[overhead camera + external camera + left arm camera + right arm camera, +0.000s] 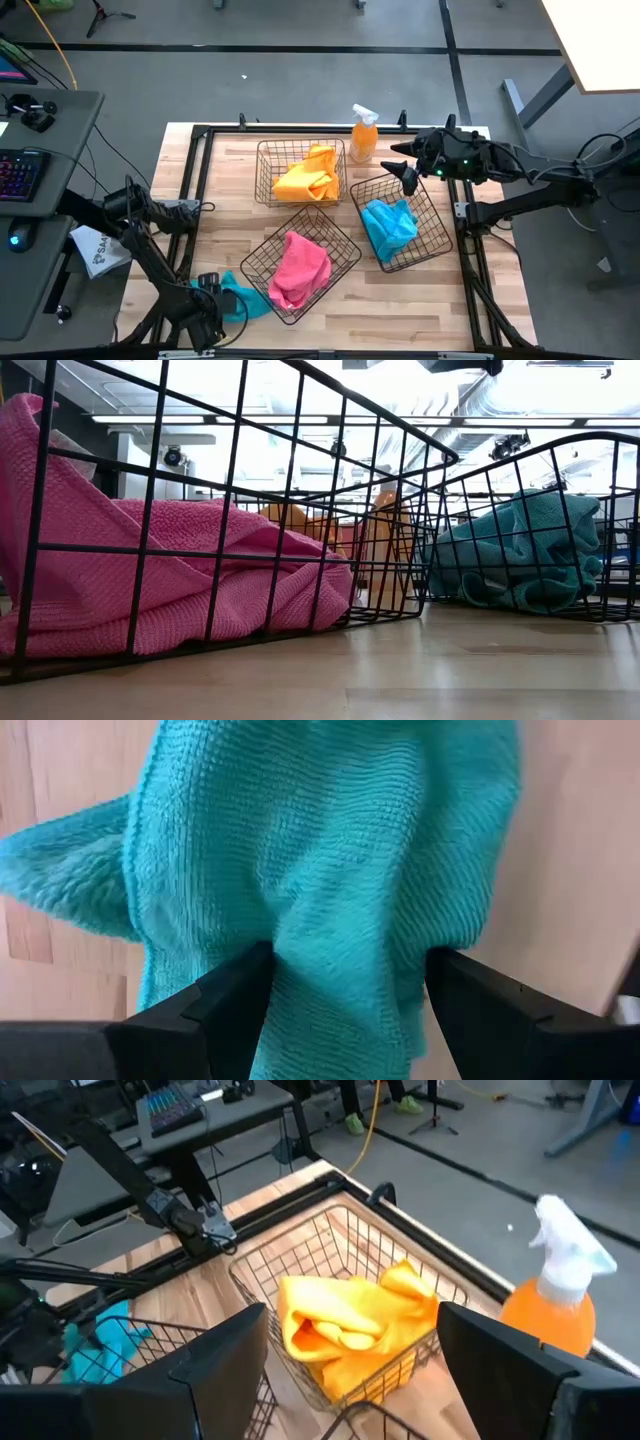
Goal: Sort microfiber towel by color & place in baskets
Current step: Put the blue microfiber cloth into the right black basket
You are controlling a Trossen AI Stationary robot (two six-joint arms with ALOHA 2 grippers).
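We are working a pale wood counter [400, 310] edged by black frame rails [200, 135], grey floor [300, 80] beyond. Nearest, our left tool [212, 298] is closing on a teal towel [240, 297] lying on the counter just beside the near basket [345, 255], which is holding a pink towel [300, 268]. Right of it, another basket [432, 215] is holding a teal towel [388, 226]. Farther back, a third basket [265, 170] is carrying the yellow-orange towel [310, 175], an orange spray bottle [363, 135] beside it. Our right tool [405, 172] is hovering over the right basket's far edge, fingers spread.
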